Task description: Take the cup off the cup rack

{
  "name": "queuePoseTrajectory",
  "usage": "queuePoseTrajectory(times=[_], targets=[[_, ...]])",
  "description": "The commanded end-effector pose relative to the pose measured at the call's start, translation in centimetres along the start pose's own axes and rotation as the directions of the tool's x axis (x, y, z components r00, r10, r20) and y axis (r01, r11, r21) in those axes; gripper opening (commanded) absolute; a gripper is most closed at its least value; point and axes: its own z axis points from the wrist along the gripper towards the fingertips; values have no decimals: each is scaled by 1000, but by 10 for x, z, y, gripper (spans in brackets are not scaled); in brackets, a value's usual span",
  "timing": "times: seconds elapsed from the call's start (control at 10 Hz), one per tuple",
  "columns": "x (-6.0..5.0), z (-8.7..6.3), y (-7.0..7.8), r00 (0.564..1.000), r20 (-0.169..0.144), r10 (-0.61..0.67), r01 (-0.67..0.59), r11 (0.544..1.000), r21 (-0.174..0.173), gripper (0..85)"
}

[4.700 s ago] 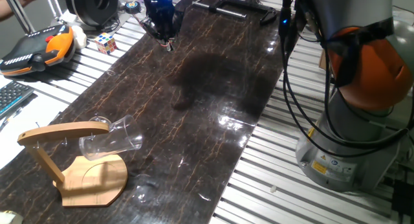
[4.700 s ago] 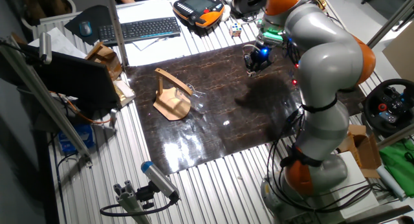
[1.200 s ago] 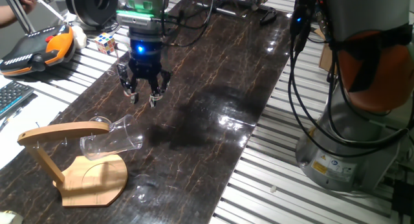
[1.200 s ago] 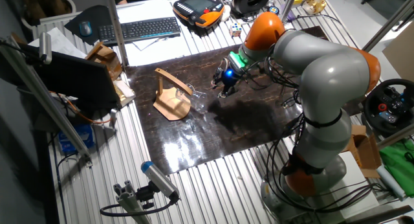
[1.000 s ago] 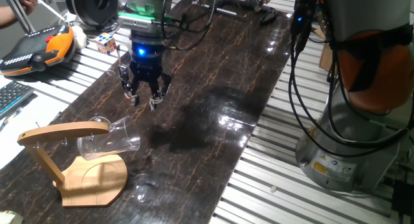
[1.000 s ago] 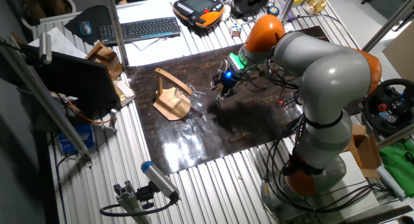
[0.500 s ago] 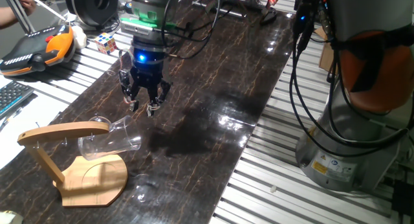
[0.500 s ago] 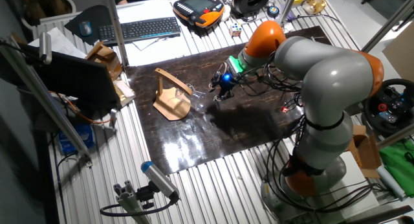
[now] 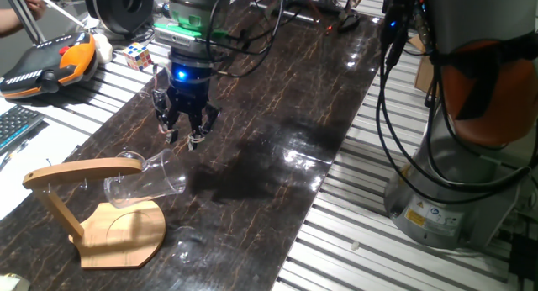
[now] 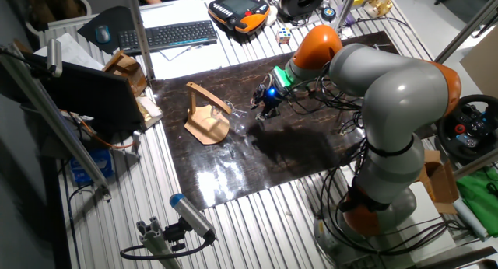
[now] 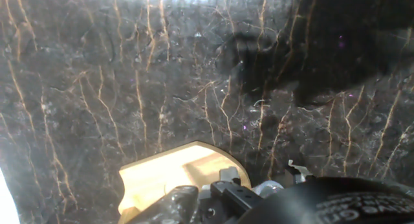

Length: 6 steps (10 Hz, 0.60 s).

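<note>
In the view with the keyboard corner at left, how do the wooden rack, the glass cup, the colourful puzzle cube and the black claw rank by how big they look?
1. cup rack, clearly largest.
2. cup and gripper: look alike, so unranked.
3. puzzle cube, smallest, though it sits farther from the camera.

In the hand view the end effector [image 11: 259, 198] is a dark blur at the bottom edge, so its jaw gap cannot be read. That edge cuts off the cup rack [image 11: 178, 175] (only part of the pale base shows), and the cup does not appear. In the other fixed view the cup [image 10: 240, 113] is small and clear but can be faintly made out.
</note>
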Motion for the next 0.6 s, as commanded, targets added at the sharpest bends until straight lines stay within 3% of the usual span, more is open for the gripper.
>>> queuePoseTrajectory(times=[0.0,0.5], targets=[[0,0,0,1000,4,-8,8,1000,3,450],[0,0,0,995,47,-93,90,993,73,513]])
